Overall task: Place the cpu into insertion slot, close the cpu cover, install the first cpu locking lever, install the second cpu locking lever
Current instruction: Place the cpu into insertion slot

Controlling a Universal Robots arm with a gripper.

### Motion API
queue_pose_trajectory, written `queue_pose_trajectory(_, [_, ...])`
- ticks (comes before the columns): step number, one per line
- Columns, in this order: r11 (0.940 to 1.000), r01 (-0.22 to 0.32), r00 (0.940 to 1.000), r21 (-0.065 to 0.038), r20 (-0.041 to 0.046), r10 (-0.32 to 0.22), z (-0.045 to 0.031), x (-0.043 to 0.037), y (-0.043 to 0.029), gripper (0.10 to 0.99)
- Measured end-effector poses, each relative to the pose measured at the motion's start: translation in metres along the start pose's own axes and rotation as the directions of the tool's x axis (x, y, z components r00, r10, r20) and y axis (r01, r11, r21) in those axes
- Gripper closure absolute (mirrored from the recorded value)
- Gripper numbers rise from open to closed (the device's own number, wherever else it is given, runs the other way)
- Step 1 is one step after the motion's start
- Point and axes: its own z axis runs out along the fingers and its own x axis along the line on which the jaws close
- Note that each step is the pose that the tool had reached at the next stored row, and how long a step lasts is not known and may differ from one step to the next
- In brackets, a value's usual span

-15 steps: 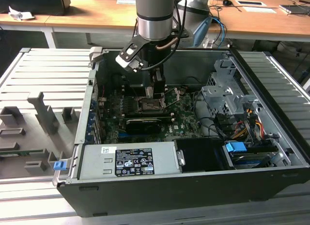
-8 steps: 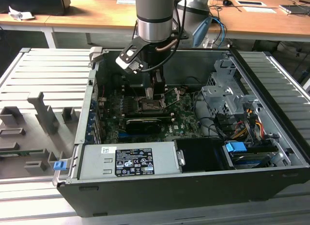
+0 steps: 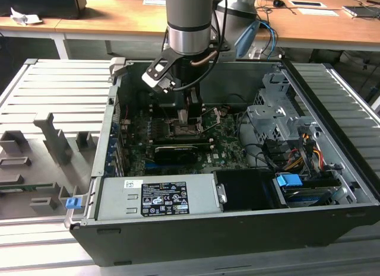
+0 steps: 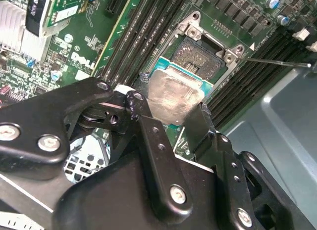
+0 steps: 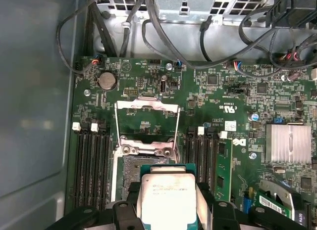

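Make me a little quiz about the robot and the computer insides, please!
1. True or false: the cpu cover lies shut over the insertion slot.
2. What does the gripper hold? A) a cable B) the cpu C) a screw
3. Fill in: the circuit board is coloured ___.
Key: 1 false, it stands open. 2 B. 3 green.

tool (image 5: 168,212) clamped on the cpu (image 5: 168,198) by two opposite edges, cpu hanging over the insertion slot (image 5: 130,176), part of the slot's dark centre exposed. cpu cover (image 5: 147,106) swung open beyond the slot. green board (image 5: 223,91), silver heatsink (image 5: 289,143), black cables (image 5: 163,37) behind.
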Motion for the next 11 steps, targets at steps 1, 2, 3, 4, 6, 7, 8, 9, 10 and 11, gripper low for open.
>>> queue_pose_trajectory(1, [1.0000,0.000,1.0000,0.000,-0.0001,0.000,0.0017,0.0000,-0.0001,0.557])
queue_pose_trajectory(2, [1.0000,0.000,1.0000,0.000,-0.0001,0.000,0.0030,0.0000,-0.0002,0.557])
queue_pose_trajectory(3, [1.0000,0.000,1.0000,-0.001,0.0002,0.000,0.0038,0.0013,-0.0002,0.557])
queue_pose_trajectory(4, [1.0000,0.000,1.0000,-0.001,-0.0005,0.000,0.0053,0.0030,-0.0002,0.557])
queue_pose_trajectory(6, [1.0000,0.000,1.0000,-0.002,-0.0012,0.000,0.0074,0.0044,-0.0006,0.557])
queue_pose_trajectory(7, [1.0000,-0.001,1.0000,-0.002,-0.0027,0.001,0.0097,0.0055,-0.0014,0.557])
queue_pose_trajectory(8, [1.0000,-0.001,1.0000,-0.002,-0.0037,0.001,0.0114,0.0060,-0.0015,0.557])
queue_pose_trajectory(9, [1.0000,-0.001,1.0000,-0.002,-0.0042,0.001,0.0133,0.0063,-0.0016,0.557])
queue_pose_trajectory(10, [1.0000,-0.001,1.0000,-0.002,-0.0042,0.001,0.0154,0.0068,-0.0018,0.557])
queue_pose_trajectory(11, [1.0000,-0.005,1.0000,-0.002,-0.0039,0.005,0.0172,0.0074,-0.0020,0.557])
